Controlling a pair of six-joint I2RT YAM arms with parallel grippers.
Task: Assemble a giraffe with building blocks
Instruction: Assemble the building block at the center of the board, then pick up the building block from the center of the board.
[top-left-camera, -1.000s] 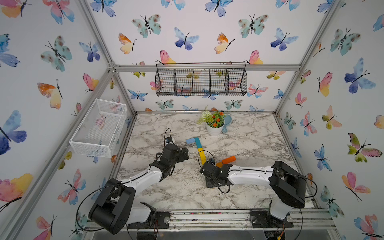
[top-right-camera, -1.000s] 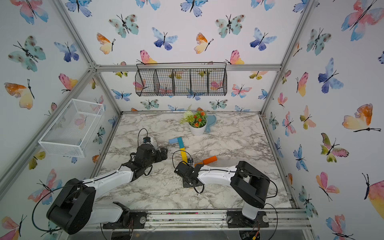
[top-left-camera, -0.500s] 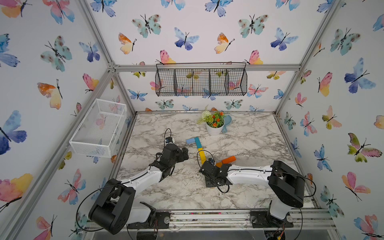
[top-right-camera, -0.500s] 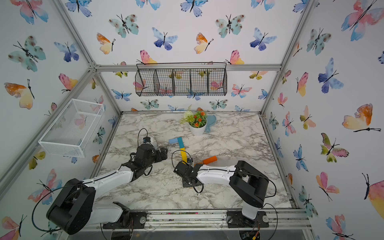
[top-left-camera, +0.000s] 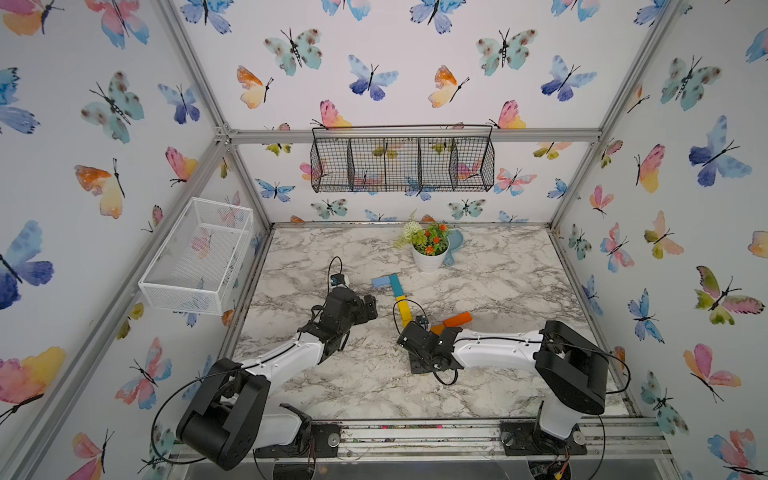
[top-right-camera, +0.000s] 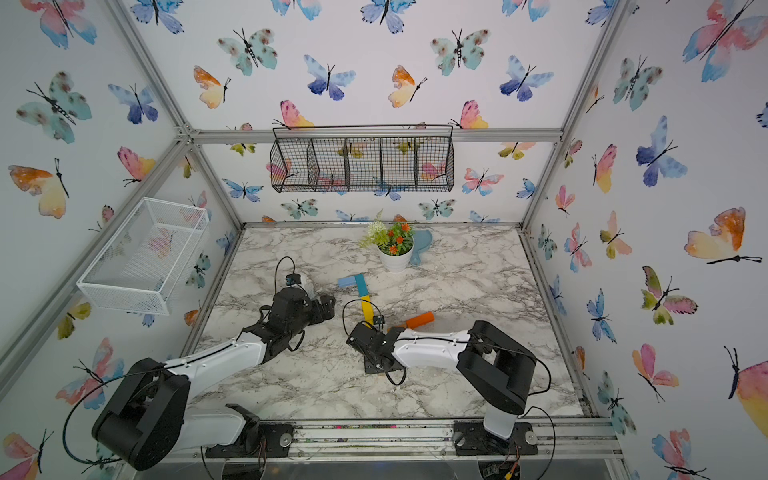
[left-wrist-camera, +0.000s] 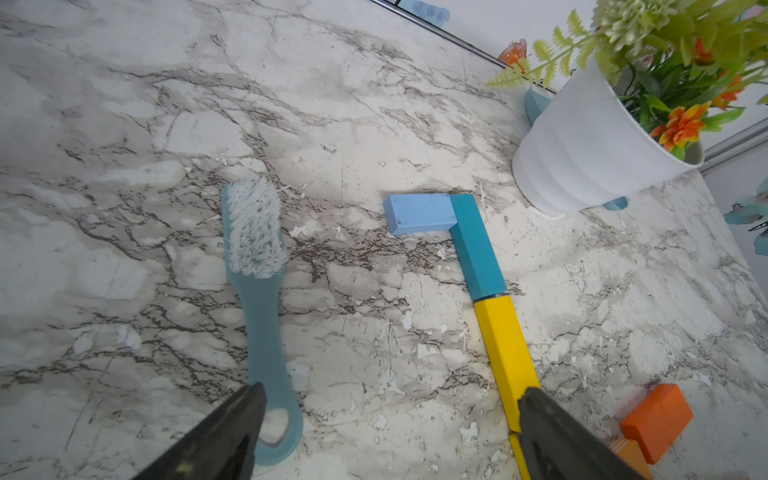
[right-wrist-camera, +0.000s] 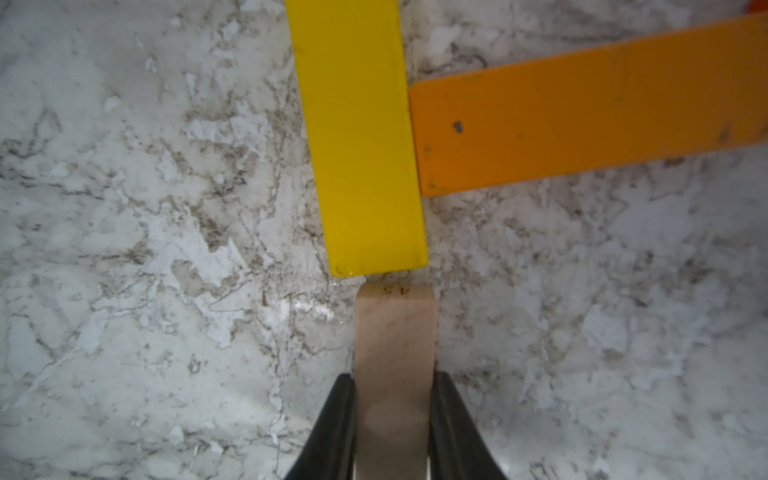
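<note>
The giraffe lies flat on the marble. A light-blue block (left-wrist-camera: 417, 212) meets a teal block (left-wrist-camera: 476, 245), and a yellow block (left-wrist-camera: 505, 353) continues the line. A second yellow block (right-wrist-camera: 357, 137) follows, with an orange block (right-wrist-camera: 582, 104) butting its side. Another orange block (top-left-camera: 457, 319) lies past that. My right gripper (right-wrist-camera: 393, 380) is shut on a plain wood block (right-wrist-camera: 395, 332). The wood block's end sits just short of the yellow block's end, slightly offset. My left gripper (left-wrist-camera: 390, 392) hangs open over bare marble left of the neck.
A pale-teal brush (left-wrist-camera: 257, 266) lies by the left gripper's finger. A white flower pot (top-left-camera: 430, 257) stands behind the head, with a blue thing (top-left-camera: 455, 245) behind it. A white wire basket (top-left-camera: 199, 253) hangs on the left wall. A black one (top-left-camera: 401, 164) hangs on the back wall.
The right arm has crept slightly left with the wood block in its jaws. The left arm has not moved.
</note>
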